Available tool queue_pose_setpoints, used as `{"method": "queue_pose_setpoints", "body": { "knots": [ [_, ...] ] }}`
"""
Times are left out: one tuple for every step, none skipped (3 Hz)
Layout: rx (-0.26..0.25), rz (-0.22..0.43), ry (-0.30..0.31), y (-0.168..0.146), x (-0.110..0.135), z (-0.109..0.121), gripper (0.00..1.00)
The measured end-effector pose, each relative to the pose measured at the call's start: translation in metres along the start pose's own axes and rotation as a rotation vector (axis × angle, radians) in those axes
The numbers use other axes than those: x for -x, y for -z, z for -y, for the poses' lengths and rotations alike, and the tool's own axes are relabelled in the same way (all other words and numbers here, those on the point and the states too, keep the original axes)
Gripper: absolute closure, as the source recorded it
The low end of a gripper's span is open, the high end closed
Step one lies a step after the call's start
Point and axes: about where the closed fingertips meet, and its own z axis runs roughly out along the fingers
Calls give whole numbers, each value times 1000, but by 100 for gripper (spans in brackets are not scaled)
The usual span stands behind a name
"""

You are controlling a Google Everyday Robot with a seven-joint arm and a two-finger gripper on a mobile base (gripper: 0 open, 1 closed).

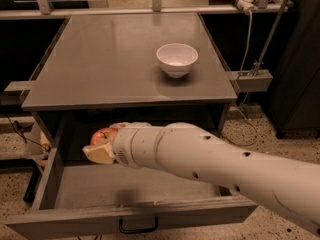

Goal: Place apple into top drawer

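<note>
The red-orange apple (102,134) is held in my gripper (101,145) at the end of my white arm. It hangs inside the open top drawer (130,215), near the drawer's back left, a little above the drawer floor and below the tabletop's front edge. The gripper's cream fingers (98,154) are closed around the apple, and they hide its lower half. The drawer is pulled far out, with its dark loop handle (138,227) on the front panel.
A white bowl (177,59) stands on the grey tabletop (110,59) at the right. My arm (225,164) crosses the drawer's right half. A metal frame and cables stand at the back right. Speckled floor lies on both sides.
</note>
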Motion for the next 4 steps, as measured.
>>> {"method": "queue_pose_setpoints", "body": {
  "knots": [
    [4,-12,-31,-7,-12,-7,100],
    [-25,-38,-48,-21,-44,-9,100],
    [-70,-34,-57,-41,-65,-1,100],
    [-107,-31,-54,-56,-76,12,100]
  ]
}}
